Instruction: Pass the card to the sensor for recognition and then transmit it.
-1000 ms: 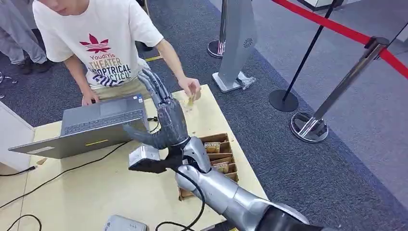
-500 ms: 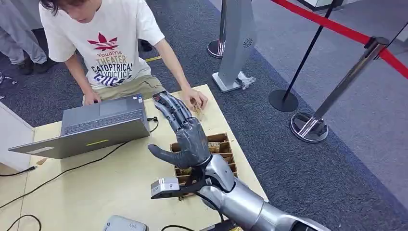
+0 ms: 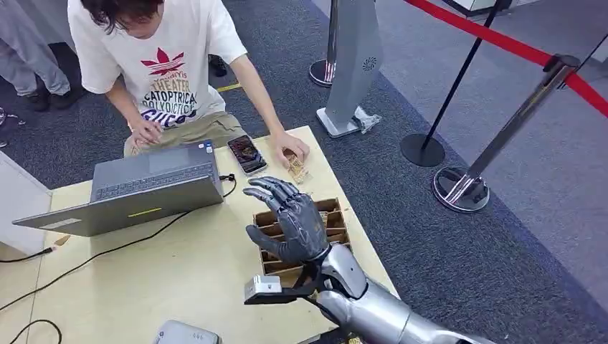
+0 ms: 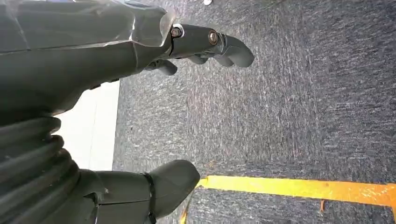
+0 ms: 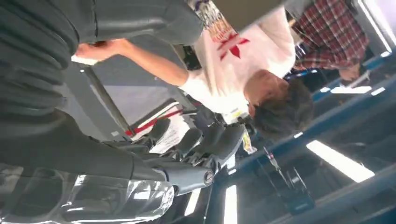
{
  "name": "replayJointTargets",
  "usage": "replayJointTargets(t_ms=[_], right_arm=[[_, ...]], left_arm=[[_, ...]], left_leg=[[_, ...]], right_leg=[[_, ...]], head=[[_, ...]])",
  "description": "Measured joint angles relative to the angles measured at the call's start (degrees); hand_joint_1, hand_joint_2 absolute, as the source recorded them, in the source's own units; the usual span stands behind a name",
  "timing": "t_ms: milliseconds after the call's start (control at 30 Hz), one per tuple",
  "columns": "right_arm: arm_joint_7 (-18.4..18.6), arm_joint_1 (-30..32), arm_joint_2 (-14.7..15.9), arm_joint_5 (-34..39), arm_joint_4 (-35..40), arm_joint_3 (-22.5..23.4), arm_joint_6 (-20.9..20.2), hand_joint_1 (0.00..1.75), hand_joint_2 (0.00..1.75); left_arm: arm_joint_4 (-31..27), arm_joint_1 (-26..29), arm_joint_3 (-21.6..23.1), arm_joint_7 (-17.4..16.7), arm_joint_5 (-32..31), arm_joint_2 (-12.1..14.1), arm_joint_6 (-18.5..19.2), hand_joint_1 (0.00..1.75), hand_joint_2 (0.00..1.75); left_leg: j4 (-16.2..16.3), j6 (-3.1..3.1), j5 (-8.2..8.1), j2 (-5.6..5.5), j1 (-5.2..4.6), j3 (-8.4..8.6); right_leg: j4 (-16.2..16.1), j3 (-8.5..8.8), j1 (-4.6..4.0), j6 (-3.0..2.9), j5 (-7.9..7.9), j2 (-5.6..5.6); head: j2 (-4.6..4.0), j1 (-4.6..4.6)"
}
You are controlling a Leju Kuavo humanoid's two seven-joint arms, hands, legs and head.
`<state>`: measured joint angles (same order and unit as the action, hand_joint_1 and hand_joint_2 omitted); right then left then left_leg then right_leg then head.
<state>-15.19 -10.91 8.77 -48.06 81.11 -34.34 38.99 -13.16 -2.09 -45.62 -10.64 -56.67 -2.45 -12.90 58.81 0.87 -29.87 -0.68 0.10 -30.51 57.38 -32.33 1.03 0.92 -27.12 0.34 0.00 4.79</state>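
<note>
The robot's dark grey right hand point(image 3: 290, 218) hovers empty, fingers spread and slightly curled, above the compartmented wooden card box point(image 3: 337, 228). A person's hand point(image 3: 290, 149) presses the small tan card point(image 3: 297, 170) onto the pale wooden table point(image 3: 179, 265), just beyond the box and beside a black smartphone point(image 3: 247, 154). The left hand point(image 4: 93, 51) hangs over grey carpet point(image 4: 289, 93), fingers loosely apart, holding nothing.

The right robot hand point(image 3: 290, 218) hides part of the card box point(image 3: 337, 222); the card's print under the person's hand point(image 3: 290, 147) is illegible.

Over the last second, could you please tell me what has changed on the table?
The right robot hand drew back from near the person's hand to above the card box, holding nothing. That uncovered the phone. The person's other hand lifted slightly. The laptop stayed put.
</note>
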Motion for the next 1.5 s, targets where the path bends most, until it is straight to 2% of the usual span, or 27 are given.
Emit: replayJointTargets(t_ms=[133, 167, 333, 567, 600, 667, 700, 833, 867, 933, 1067, 1100, 1233, 1300, 1433, 1500], right_arm=[[0.63, 1.08, 0.61, -0.5, -0.89, 0.0, 0.0, 0.7, 1.75], [0.89, 1.36, 0.74, -0.83, -1.07, 0.0, -0.02, 0.63, 1.75], [2.56, 2.86, 1.31, -4.87, -1.81, 0.18, -0.09, 0.7, 1.75], [3.82, 3.25, 2.12, -8.5, -2.29, 0.35, -0.63, 0.54, 1.75], [3.8, 3.24, 2.25, -8.68, -2.29, 0.35, -0.81, 0.56, 1.75], [3.89, 3.12, 2.49, -8.65, -2.42, 0.35, -1.05, 0.72, 1.75], [3.89, 3.0, 2.6, -8.65, -2.56, 0.35, -1.22, 0.65, 1.75], [4.28, 2.46, 2.93, -9.03, -3.25, 0.24, -2.1, 0.7, 1.75], [4.41, 2.28, 2.95, -9.35, -3.45, 0.2, -2.38, 0.66, 1.75], [4.66, 2.02, 3.06, -9.62, -3.8, 0.15, -2.65, 0.77, 1.75], [5.62, 1.69, 3.15, -10.49, -4.52, 0.13, -2.97, 0.8, 1.75], [5.88, 1.59, 3.15, -10.91, -4.74, 0.13, -2.97, 0.93, 1.75], [6.6, 1.16, 3.15, -11.69, -5.7, 0.11, -3.21, 0.84, 1.75], [6.67, 0.95, 3.15, -11.71, -6.25, 0.11, -3.5, 0.89, 1.75], [6.95, 0.26, 3.15, -11.76, -7.63, 0.17, -3.76, 0.75, 1.75], [6.99, -0.12, 3.15, -11.76, -8.39, 0.22, -3.78, 0.77, 1.75]], left_arm=[[0.0, 0.02, -0.35, 0.02, 0.13, -0.17, -0.15, 0.0, 1.75], [0.0, 0.01, -0.5, 0.02, 0.17, -0.2, -0.17, 0.0, 1.75], [0.0, 0.01, -1.4, 0.02, 0.28, -0.31, -0.28, 0.0, 1.75], [0.0, 0.02, -2.05, 0.09, 0.35, -0.33, -0.31, 0.0, 1.75], [0.0, 0.01, -2.12, 0.13, 0.35, -0.33, -0.31, 0.0, 1.75], [0.0, 0.01, -2.32, 0.2, 0.33, -0.33, -0.31, 0.0, 1.75], [0.0, 0.01, -2.51, 0.31, 0.26, -0.33, -0.31, 0.0, 1.75], [0.0, 0.01, -2.91, 0.63, 0.09, -0.33, -0.33, 0.0, 1.75], [0.0, 0.01, -2.93, 0.68, 0.04, -0.33, -0.33, 0.0, 1.75], [0.0, 0.0, -2.95, 0.81, -0.09, -0.33, -0.35, 0.0, 1.75], [0.0, 0.0, -2.97, 1.01, -0.46, -0.33, -0.44, 0.0, 1.75], [0.0, 0.01, -2.97, 1.07, -0.53, -0.33, -0.48, 0.0, 1.75], [0.0, 0.0, -2.99, 1.14, -0.61, -0.33, -0.68, 0.0, 1.75], [0.0, 0.01, -3.08, 1.14, -0.7, -0.33, -0.83, 0.0, 1.75], [0.0, 0.01, -3.41, 1.18, -0.92, -0.33, -0.92, 0.0, 1.75], [0.0, 0.0, -3.56, 1.18, -0.94, -0.33, -0.92, 0.0, 1.75]], left_leg=[[0.0, 0.0, 0.0, 0.0, 0.0, 0.0], [0.0, 0.0, 0.0, 0.0, 0.0, 0.0], [0.0, 0.0, 0.0, 0.0, 0.0, 0.0], [0.0, 0.0, 0.0, 0.0, 0.0, 0.0], [0.0, 0.0, 0.0, 0.0, 0.0, 0.0], [0.0, 0.0, 0.0, 0.0, 0.0, 0.0], [0.0, 0.0, 0.0, 0.0, 0.0, 0.0], [0.0, 0.0, 0.0, 0.0, 0.0, 0.0], [0.0, 0.0, 0.0, 0.0, 0.0, 0.0], [0.0, 0.0, 0.0, 0.0, 0.0, 0.0], [0.0, 0.0, 0.0, 0.0, 0.0, -0.01], [0.0, 0.0, 0.0, 0.0, 0.0, -0.01], [0.0, 0.0, 0.0, 0.0, 0.0, -0.01], [0.0, 0.0, 0.0, 0.0, 0.0, -0.01], [0.0, 0.0, 0.0, 0.0, 0.0, -0.01], [0.0, 0.0, 0.0, 0.0, 0.0, -0.01]], right_leg=[[0.0, 0.0, 0.0, 0.01, -0.01, 0.0], [0.0, 0.0, 0.0, 0.01, -0.01, 0.0], [-0.01, 0.0, 0.0, 0.01, -0.01, 0.0], [-0.01, 0.0, 0.0, 0.01, 0.0, 0.0], [-0.01, 0.0, 0.0, 0.01, 0.0, 0.0], [-0.01, 0.0, 0.0, 0.01, 0.0, 0.0], [-0.01, 0.0, 0.0, 0.01, 0.0, 0.0], [-0.01, 0.0, 0.0, 0.01, 0.0, 0.0], [-0.01, 0.0, 0.0, 0.01, 0.0, 0.0], [-0.01, 0.0, 0.0, 0.01, 0.0, 0.0], [-0.01, 0.0, 0.0, 0.01, 0.0, 0.0], [-0.01, 0.0, 0.0, 0.01, 0.0, 0.0], [-0.01, 0.0, 0.0, 0.01, 0.0, -0.01], [-0.01, 0.0, 0.0, 0.01, 0.0, 0.0], [-0.01, 0.0, 0.0, 0.01, 0.0, 0.0], [-0.01, 0.0, 0.0, 0.01, 0.0, 0.0]], head=[[0.0, 0.02], [0.0, 0.0], [0.0, 0.0], [0.0, 0.02], [0.0, 0.02], [0.0, 0.0], [0.0, 0.02], [0.0, 0.02], [0.0, 0.0], [0.0, 0.0], [0.0, 0.02], [0.0, 0.0], [0.0, 0.02], [0.0, 0.02], [0.0, 0.02], [0.0, 0.0]])
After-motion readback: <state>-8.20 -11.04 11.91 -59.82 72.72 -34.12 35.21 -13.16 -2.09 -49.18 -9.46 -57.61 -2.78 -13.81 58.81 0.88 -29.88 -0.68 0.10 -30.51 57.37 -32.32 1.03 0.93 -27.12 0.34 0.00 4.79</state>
